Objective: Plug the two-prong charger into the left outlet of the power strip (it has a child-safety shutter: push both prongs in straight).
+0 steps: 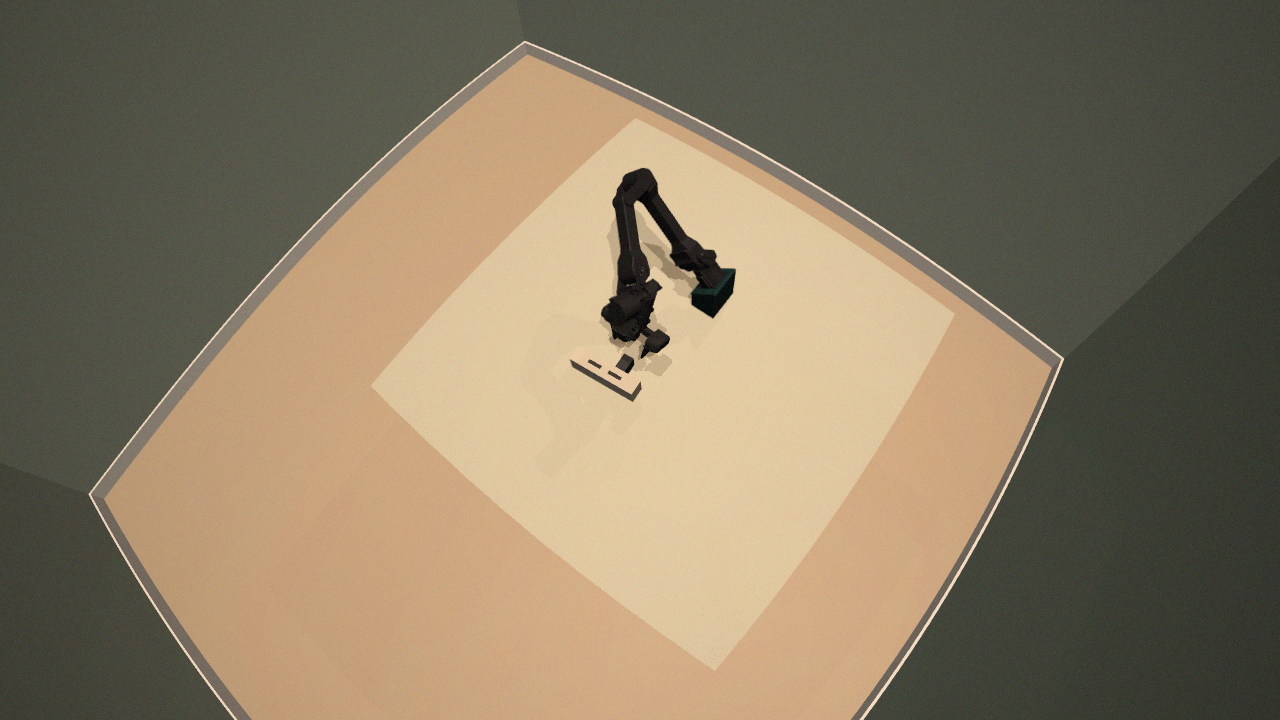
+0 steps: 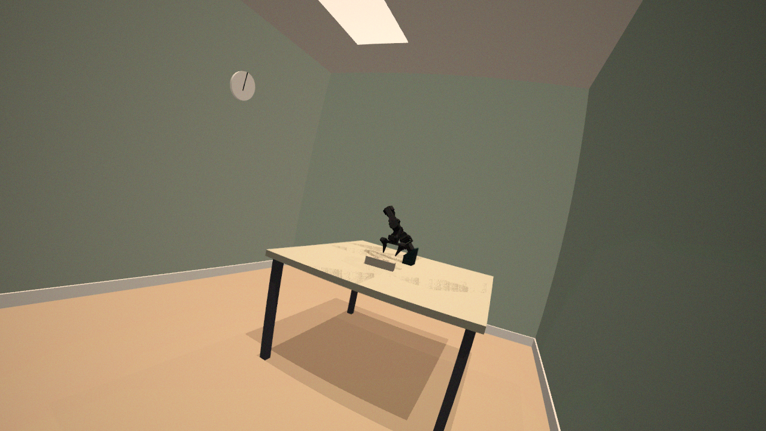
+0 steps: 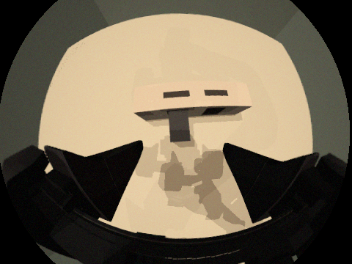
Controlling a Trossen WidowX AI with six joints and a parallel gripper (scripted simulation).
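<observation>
The beige power strip (image 1: pixel 601 371) (image 2: pixel 379 261) (image 3: pixel 149 99) lies flat on the table (image 1: pixel 716 501) (image 2: pixel 444 292) (image 3: pixel 93 78). In the wrist view two dark slots show on its top. The dark charger (image 1: pixel 624 362) (image 3: pixel 180 125) stands at the strip's near edge, left of its middle; its prongs are hidden. My gripper (image 1: pixel 646 339) (image 2: pixel 392 248) (image 3: pixel 183 146) is open and empty. It hangs a little above the table, on the arm's side of the strip, with the charger ahead of the fingertips and apart from them.
The arm's dark base block (image 1: pixel 713 293) (image 2: pixel 409 258) stands on the table behind the strip. The table's edges are far from the strip on all sides.
</observation>
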